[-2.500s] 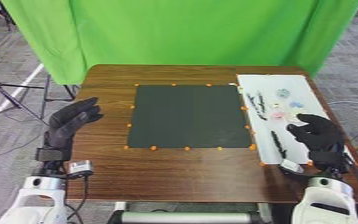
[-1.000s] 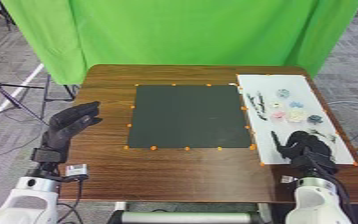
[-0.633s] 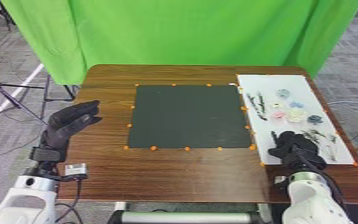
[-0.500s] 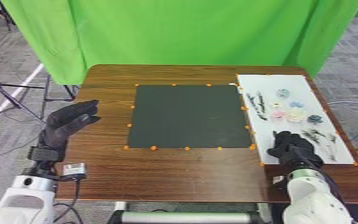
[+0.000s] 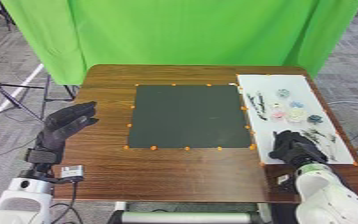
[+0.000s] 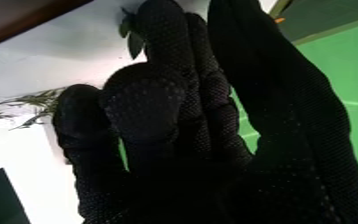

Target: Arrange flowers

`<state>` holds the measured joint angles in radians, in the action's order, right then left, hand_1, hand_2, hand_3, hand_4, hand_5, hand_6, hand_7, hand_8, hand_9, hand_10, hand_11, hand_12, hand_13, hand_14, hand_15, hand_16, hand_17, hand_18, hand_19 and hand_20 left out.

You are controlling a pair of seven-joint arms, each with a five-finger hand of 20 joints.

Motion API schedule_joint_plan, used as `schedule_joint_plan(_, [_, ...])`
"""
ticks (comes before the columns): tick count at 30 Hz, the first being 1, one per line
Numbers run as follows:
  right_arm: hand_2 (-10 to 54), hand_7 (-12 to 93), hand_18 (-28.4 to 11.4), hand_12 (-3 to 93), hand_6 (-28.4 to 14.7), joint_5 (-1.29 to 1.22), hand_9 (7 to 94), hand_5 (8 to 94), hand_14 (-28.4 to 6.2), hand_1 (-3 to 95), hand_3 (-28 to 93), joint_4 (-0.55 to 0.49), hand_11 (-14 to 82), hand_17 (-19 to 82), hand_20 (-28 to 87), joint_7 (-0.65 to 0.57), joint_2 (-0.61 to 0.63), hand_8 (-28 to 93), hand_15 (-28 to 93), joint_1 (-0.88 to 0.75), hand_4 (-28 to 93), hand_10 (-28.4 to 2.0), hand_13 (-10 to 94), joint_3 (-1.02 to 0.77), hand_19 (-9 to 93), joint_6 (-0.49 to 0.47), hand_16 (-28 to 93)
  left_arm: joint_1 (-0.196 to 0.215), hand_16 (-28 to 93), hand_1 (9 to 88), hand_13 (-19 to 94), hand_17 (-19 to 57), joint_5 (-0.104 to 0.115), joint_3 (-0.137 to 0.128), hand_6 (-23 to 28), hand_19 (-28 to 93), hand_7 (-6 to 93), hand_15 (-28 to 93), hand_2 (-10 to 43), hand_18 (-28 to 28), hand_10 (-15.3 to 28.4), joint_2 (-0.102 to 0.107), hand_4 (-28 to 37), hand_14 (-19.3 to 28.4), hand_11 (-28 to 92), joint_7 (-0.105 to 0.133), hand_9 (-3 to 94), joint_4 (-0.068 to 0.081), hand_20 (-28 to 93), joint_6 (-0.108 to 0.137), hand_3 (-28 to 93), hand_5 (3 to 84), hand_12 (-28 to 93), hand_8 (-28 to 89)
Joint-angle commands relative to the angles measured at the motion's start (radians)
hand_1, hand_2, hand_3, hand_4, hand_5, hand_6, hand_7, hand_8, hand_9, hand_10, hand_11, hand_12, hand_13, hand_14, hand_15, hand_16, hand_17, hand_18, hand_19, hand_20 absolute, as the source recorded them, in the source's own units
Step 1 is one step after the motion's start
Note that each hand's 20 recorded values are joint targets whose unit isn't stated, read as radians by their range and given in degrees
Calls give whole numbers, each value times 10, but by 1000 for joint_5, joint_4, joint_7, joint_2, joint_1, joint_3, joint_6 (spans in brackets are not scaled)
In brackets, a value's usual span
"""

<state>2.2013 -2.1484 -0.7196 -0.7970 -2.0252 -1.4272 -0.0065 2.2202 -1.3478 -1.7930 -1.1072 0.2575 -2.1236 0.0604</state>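
Head view: find the right hand (image 5: 293, 146) brought from the right-hand part of the white sheet (image 5: 291, 82) to its near left part, uncovering the blue-grey flower (image 5: 315, 119) and leafy sprigs (image 5: 319, 135) and covering the dark stem seen lying there earlier. Take as a reach for that stem, probably to set out on the dark mat (image 5: 189, 115). Can see the pink flower (image 5: 278, 115) and cream flower (image 5: 296, 116) farther up, to the right of the dark twigs (image 5: 258, 107). Would call the arranging barely begun. Can make out dark green leaves (image 6: 135, 44) beside the glove in the right wrist view, but not what joins onto them. Can't tell whether closed round anything or loose. Find the left hand (image 5: 66, 121) by the worktop's (image 5: 175, 175) left edge, relaxed, with thumb apart.
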Motion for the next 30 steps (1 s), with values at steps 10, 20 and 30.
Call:
schedule_joint_plan(10, [-95, 411, -210, 546, -8, 25, 787, 564, -24, 562, 530, 27, 203, 444, 561, -6, 21, 244, 615, 11, -118, -109, 835, -20, 847, 21, 367, 5, -38, 325, 432, 128, -5, 6, 31, 219, 148, 271, -53, 166, 156, 4, -146, 202, 195, -15, 447, -8, 206, 8, 606, 459, 99, -75])
schedule_joint_plan(20, [-95, 387, -209, 493, -14, 34, 760, 552, -27, 538, 533, 74, 224, 442, 558, -29, 15, 239, 607, 15, -105, -120, 835, -27, 847, -2, 364, 3, -39, 326, 432, 128, -8, 6, 31, 221, 148, 270, -53, 166, 157, 3, -146, 202, 194, -18, 447, -8, 207, -1, 606, 459, 98, -76])
schedule_joint_plan(30, [-95, 376, -206, 488, -17, 78, 768, 550, -27, 535, 553, 91, 222, 451, 552, -31, -5, 236, 606, 32, -125, -112, 843, 41, 849, -3, 357, 2, -39, 326, 432, 128, -9, 6, 30, 221, 148, 270, -53, 166, 157, -1, -147, 202, 194, -19, 447, -9, 208, 0, 604, 459, 98, -75])
